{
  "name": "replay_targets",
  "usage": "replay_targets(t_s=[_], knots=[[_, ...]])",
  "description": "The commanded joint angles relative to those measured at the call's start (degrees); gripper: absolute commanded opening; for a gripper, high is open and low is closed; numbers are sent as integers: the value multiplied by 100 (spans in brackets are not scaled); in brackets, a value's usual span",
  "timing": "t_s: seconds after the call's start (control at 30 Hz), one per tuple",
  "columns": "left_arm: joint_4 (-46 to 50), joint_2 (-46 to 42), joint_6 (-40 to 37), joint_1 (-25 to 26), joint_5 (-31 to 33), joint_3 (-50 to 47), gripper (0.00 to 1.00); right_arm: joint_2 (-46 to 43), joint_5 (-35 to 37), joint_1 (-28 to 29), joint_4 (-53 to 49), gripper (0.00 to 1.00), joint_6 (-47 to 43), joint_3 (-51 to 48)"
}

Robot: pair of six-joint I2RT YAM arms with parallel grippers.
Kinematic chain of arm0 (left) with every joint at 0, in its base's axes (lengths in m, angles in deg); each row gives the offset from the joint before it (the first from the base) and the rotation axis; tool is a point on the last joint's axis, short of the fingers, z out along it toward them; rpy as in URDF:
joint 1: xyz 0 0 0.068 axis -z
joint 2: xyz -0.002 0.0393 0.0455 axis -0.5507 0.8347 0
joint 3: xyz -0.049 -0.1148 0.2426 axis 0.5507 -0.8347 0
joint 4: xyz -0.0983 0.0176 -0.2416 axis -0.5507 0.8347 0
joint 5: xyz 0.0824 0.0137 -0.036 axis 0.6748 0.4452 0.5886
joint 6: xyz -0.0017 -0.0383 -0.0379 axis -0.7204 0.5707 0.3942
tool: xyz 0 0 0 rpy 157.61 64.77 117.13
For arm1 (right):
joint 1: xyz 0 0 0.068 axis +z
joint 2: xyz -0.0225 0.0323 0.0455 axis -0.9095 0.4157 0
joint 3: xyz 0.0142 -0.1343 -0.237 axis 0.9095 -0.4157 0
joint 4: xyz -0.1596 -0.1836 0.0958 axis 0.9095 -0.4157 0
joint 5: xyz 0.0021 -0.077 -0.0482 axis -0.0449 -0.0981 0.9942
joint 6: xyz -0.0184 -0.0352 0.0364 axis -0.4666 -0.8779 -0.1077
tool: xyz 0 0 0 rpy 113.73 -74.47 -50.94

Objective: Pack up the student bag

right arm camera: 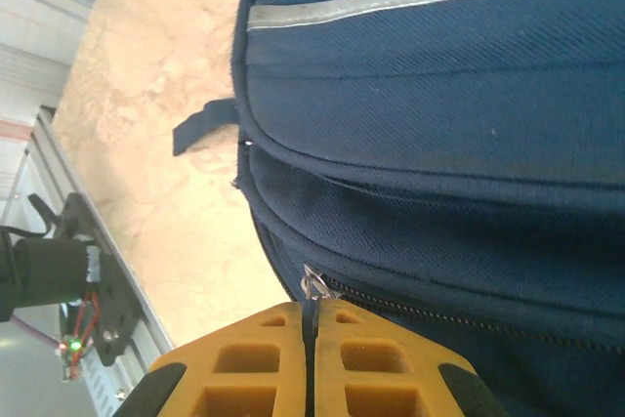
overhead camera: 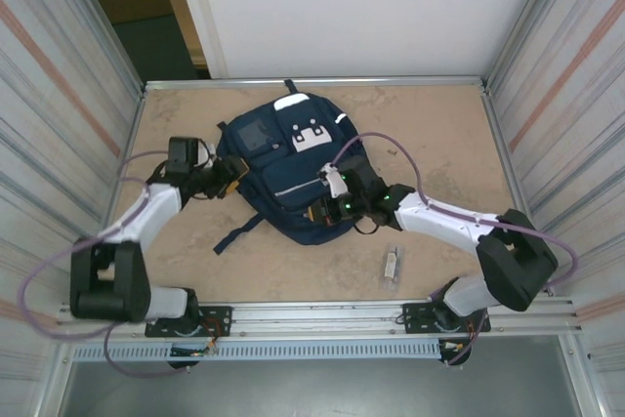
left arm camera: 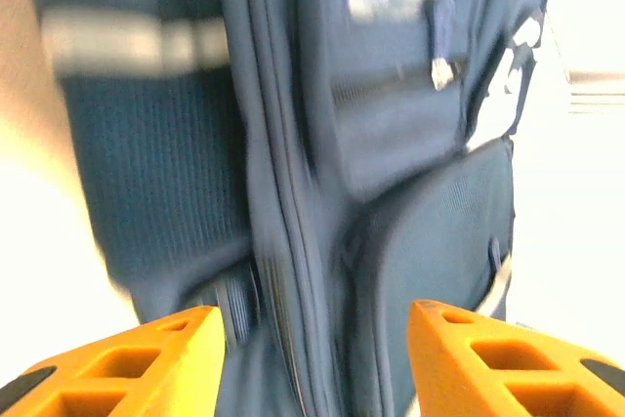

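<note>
- Backpack work is centring on a zipper: the student bag (overhead camera: 288,178) is lying flat, front panel up, in the middle of the table (overhead camera: 444,134), between the two arms.
- The right gripper (right arm camera: 312,312) is sitting at the bag's near right edge with its orange fingers pressed together. A small metal zipper pull (right arm camera: 312,283) is poking out at their tips, so it is apparently pinching that pull.
- The left gripper (left arm camera: 312,339) is reaching in at the bag's left side with its fingers standing well apart and blue fabric lying ahead of them. Nothing is clamped, and the wrist view is too blurred to tell whether it is touching.
- The step in hand is looking like the opening of a compartment, which is putting the task at an early stage.
- To do it well, the right arm should be drawing along the zipper track (right arm camera: 459,319) and following the seam's curve rather than lifting away, since a pull off the line is risking the tab slipping from the pinch.
- The left gripper should be closing on a fold of fabric near the seam and bracing against the drag, otherwise the soft bag is likely to be sliding along with the pull.
- A small pale object (overhead camera: 391,263) is lying on the table near the right arm, apart from the bag; what it is cannot be told.
</note>
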Motion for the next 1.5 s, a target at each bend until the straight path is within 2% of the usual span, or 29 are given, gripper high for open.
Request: replay_targets(t_s=[0.0, 0.13, 0.2, 0.43, 0.5, 0.6, 0.67, 0.7, 0.93, 1.13, 1.27, 1.37, 1.4, 1.47], knots=[[709, -1026, 208, 369, 428, -526, 54, 242, -211, 205, 566, 0, 164, 464], [409, -1853, 1248, 1267, 1040, -1162, 58, 615, -567, 466, 1136, 0, 169, 653], [222, -1991, 1562, 1533, 1329, -1363, 58, 739, -557, 599, 1207, 0, 198, 772], [-213, -1545, 1848, 1637, 1603, -1464, 57, 1234, -741, 894, 1586, 0, 389, 1040], [-194, -1456, 1735, 1638, 1793, -1364, 48, 1261, -659, 1015, 1592, 0, 249, 998], [8, -1425, 1489, 1628, 2014, -1177, 13, 1165, -480, 981, 1278, 0, 72, 937], [60, -1433, 1389, 1598, 2088, -1144, 1, 947, -269, 888, 966, 0, -66, 798], [55, -1427, 1327, 1549, 2071, -1148, 0, 797, -145, 837, 807, 0, -209, 696], [13, -1216, 767, 690, 1179, -1106, 0, -67, 486, 145, -242, 0, -1126, -19], [235, -538, -100, -35, 559, -469, 0, -515, 431, -555, -486, 0, -1383, -503], [189, 496, -362, -187, 182, 358, 0, -524, 196, -423, -152, 0, -1253, -457], [-435, 1043, -61, -134, 106, 669, 0, -242, 184, -188, 13, 0, -1079, -78], [-593, 1210, -27, -145, 130, 795, 3, -109, 238, -45, 60, 0, -1058, 92], [-382, 1458, -214, -257, 258, 1156, 16, 191, 320, 206, 297, 0, -979, 376]])
